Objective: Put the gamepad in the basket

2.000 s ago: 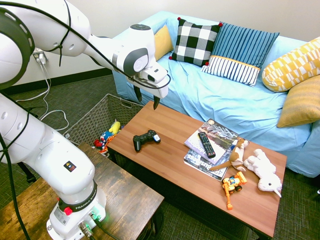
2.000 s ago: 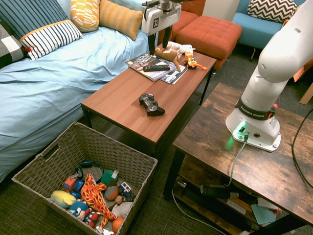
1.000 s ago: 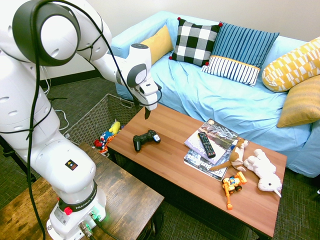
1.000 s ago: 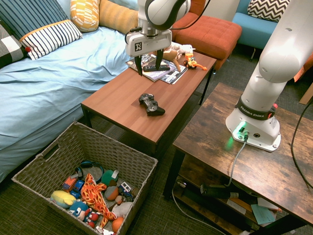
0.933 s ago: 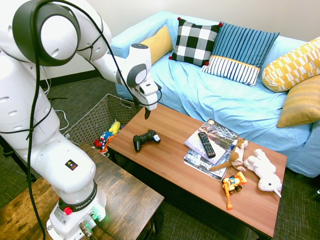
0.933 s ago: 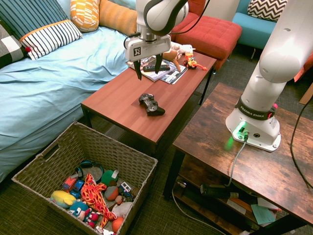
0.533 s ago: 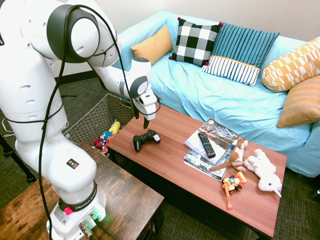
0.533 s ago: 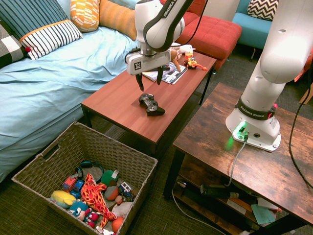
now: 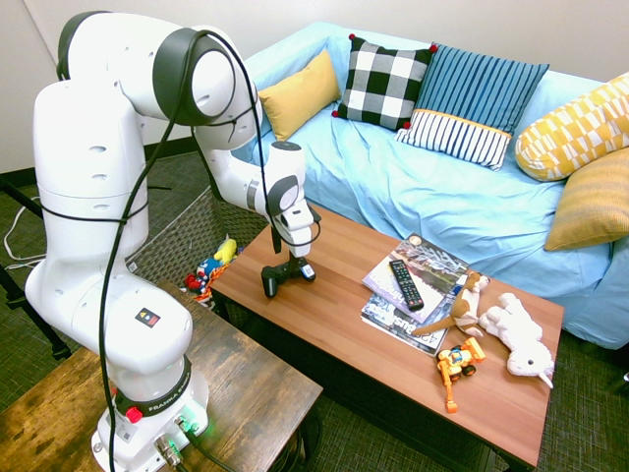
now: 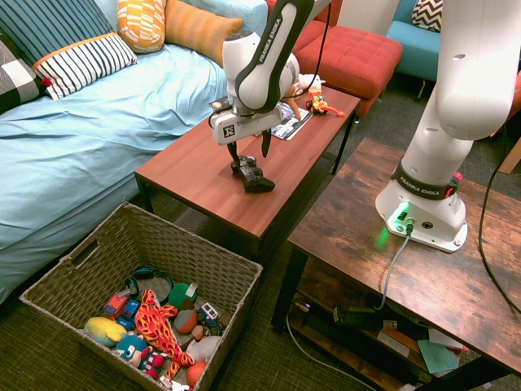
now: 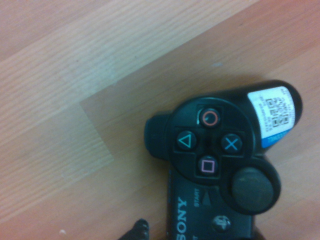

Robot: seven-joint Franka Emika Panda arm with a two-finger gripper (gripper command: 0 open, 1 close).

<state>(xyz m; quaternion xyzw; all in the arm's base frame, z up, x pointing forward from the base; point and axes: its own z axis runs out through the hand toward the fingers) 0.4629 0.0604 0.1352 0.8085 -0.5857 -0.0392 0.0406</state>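
Note:
The black gamepad [image 9: 287, 274] [image 10: 254, 177] lies flat on the brown coffee table [image 9: 344, 315], near the end closest to the basket. My gripper [image 9: 286, 262] [image 10: 249, 155] hangs straight down right over it, open, one finger on each side of the gamepad's far part and just above it. The wrist view fills with the gamepad [image 11: 225, 165], showing its button cluster, a thumbstick and a white-blue sticker on one handle. The basket [image 9: 182, 236] [image 10: 195, 241] stands on the floor off the table's end, holding several colourful toys.
At the table's other end lie magazines with a long black remote [image 9: 405, 283], plush animals [image 9: 516, 334] and an orange toy robot [image 9: 457, 364]. A blue sofa [image 9: 442, 187] with cushions runs along the table's far side. An orange ottoman [image 10: 350, 53] stands beyond.
The gripper has come down from high above the table and moved toward the gamepad, ending right over it. It has stayed open. The gamepad has not moved.

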